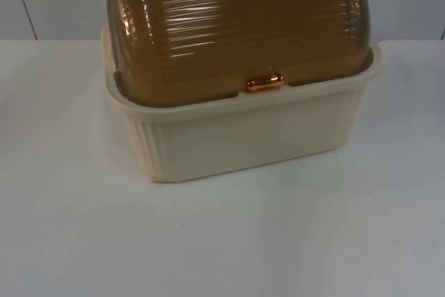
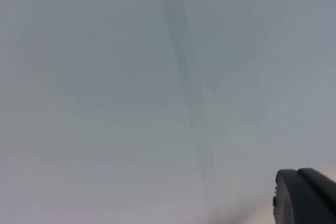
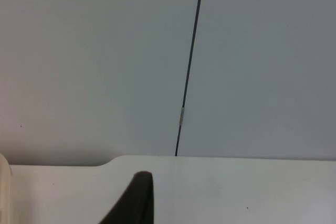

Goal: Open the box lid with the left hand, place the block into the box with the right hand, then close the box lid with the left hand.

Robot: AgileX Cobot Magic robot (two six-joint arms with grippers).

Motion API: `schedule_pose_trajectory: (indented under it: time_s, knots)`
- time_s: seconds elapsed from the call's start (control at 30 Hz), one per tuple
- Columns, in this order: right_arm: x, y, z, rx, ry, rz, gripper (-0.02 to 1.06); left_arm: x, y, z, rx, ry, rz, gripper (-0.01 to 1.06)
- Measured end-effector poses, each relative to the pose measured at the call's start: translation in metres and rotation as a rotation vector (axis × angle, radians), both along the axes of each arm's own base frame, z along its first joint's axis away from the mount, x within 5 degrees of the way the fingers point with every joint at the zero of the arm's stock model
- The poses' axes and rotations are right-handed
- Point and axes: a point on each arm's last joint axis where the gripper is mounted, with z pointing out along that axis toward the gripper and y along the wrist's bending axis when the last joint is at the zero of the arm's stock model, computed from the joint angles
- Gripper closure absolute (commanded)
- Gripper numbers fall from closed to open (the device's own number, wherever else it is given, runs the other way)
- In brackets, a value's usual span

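Note:
A cream ribbed box (image 1: 243,137) stands at the middle of the table near the back. Its brown see-through domed lid (image 1: 236,26) is down over the rim, with a copper handle (image 1: 265,83) at the front edge. A sliver of the box's cream wall (image 3: 4,192) appears in the right wrist view, beside my right gripper (image 3: 134,203), which hovers high over the white table and faces the wall. My left gripper (image 2: 304,198) points at a blurred grey surface, away from the box.
The grey partition wall (image 3: 252,66) with a dark vertical seam (image 3: 189,66) closes the table's far edge. The white table top (image 1: 222,241) spreads in front of the box and on both sides of it.

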Motion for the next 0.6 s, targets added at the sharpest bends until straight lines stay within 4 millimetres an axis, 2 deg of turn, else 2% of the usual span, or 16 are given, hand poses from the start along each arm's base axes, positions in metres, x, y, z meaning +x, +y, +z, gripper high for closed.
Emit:
schedule_pose_trajectory:
  time_s: [0.03,0.13,0.17,0.2,0.3,0.57,0.6]
  knots:
    - [0.0,0.0,0.0,0.0,0.0,0.0,0.0,0.0,0.0,0.0,0.0,0.0,0.0,1.05]
    - [0.0,0.0,0.0,0.0,0.0,0.0,0.0,0.01,0.061,0.003,-0.132,0.029,0.214,1.05]
    - [0.0,0.0,0.0,0.0,0.0,0.0,0.0,0.012,0.074,0.001,-0.16,0.043,0.26,1.05]
    - [0.0,0.0,0.0,0.0,0.0,0.0,0.0,0.012,0.074,0.001,-0.16,0.043,0.26,1.05]
    - [0.0,0.0,0.0,0.0,0.0,0.0,0.0,0.018,0.091,-0.009,-0.182,0.098,0.301,1.05]
    - [0.0,0.0,0.0,0.0,0.0,0.0,0.0,0.035,0.088,-0.046,-0.096,0.26,0.253,1.05]
    - [0.0,0.0,0.0,0.0,0.0,0.0,0.0,0.035,0.088,-0.046,-0.096,0.26,0.253,1.0]
